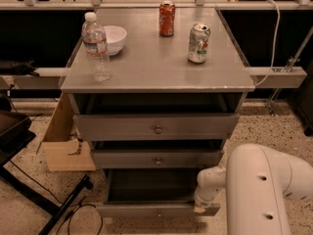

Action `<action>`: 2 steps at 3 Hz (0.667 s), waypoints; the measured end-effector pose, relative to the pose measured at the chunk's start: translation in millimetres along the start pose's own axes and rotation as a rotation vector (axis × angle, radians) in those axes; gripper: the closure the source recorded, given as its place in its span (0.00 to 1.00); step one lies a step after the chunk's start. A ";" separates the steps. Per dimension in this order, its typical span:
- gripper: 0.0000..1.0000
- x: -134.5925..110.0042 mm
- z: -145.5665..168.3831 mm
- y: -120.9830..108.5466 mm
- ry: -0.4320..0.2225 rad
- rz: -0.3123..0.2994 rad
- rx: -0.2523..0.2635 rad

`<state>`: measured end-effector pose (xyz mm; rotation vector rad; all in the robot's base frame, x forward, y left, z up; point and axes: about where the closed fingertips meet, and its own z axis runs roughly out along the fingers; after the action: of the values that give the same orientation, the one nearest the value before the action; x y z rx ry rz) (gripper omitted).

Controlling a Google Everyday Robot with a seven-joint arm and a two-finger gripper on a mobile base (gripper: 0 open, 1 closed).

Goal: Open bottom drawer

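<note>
The grey cabinet (156, 75) has three drawers. The bottom drawer (142, 210) stands pulled out toward me, its dark inside showing above the flat front and its small round knob (158, 214). My white arm (259, 190) comes in from the lower right. Its end, the gripper (203, 204), rests against the right end of the bottom drawer's front. The middle drawer (186, 159) and the top drawer (195, 126) each stick out a little.
On the cabinet top stand a water bottle (95, 48), a white bowl (113, 38), a red can (167, 18) and a pale can (198, 43). A cardboard box (63, 146) leans at the left. Black stand legs (58, 209) and a cable lie on the speckled floor.
</note>
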<state>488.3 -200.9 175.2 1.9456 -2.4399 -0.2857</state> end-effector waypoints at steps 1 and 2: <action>0.07 0.0 0.0 0.0 0.000 0.000 0.000; 0.00 0.0 0.1 0.1 0.000 0.000 0.000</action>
<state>488.2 -200.9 175.1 1.9456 -2.4398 -0.2859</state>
